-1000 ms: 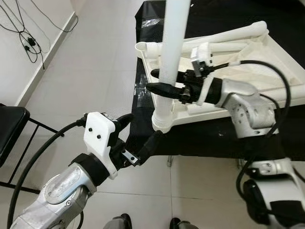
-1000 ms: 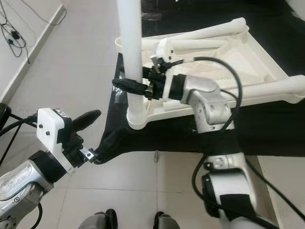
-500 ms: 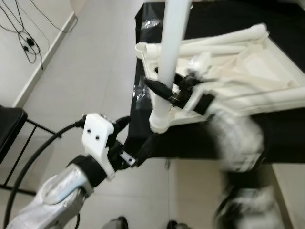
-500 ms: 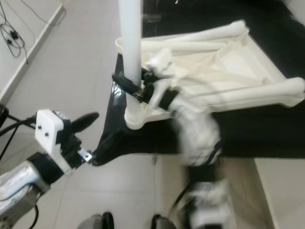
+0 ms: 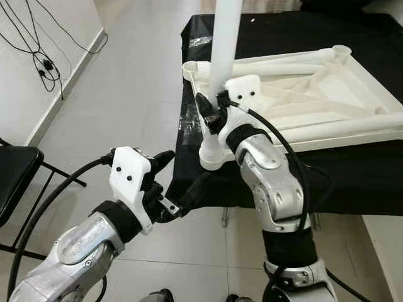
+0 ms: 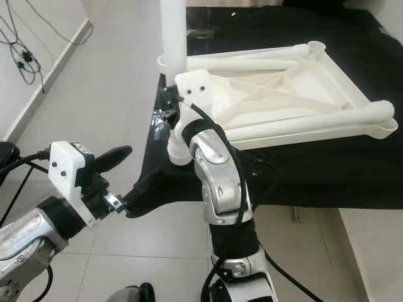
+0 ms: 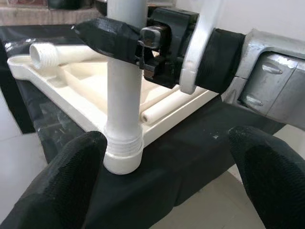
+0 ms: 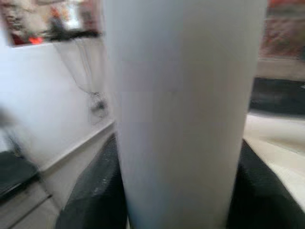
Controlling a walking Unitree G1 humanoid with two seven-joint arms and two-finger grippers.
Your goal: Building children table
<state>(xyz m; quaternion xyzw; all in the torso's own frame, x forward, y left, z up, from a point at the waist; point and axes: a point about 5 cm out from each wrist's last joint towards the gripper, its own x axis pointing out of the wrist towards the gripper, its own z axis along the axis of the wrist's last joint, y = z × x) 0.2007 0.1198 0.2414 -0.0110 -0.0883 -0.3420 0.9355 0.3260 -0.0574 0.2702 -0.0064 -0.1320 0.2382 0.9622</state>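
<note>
White table leg [image 5: 225, 38] upright in corner socket of upturned tabletop [image 5: 315, 94], which lies on the black-draped table [image 5: 352, 170]. Right end effector [image 5: 211, 113] clamped around leg just above socket. Left end effector [image 5: 182, 182] spread wide, near table edge, below leg's base, apart from it.

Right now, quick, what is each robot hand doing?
Left gripper: open, holding nothing, near the leg's base.
Right gripper: closed around the upright white table leg.

Pale tiled floor [image 5: 126, 75]; black chair [image 5: 16, 173]; white wall [image 5: 25, 88], possibly trailing cables [image 5: 38, 56].
</note>
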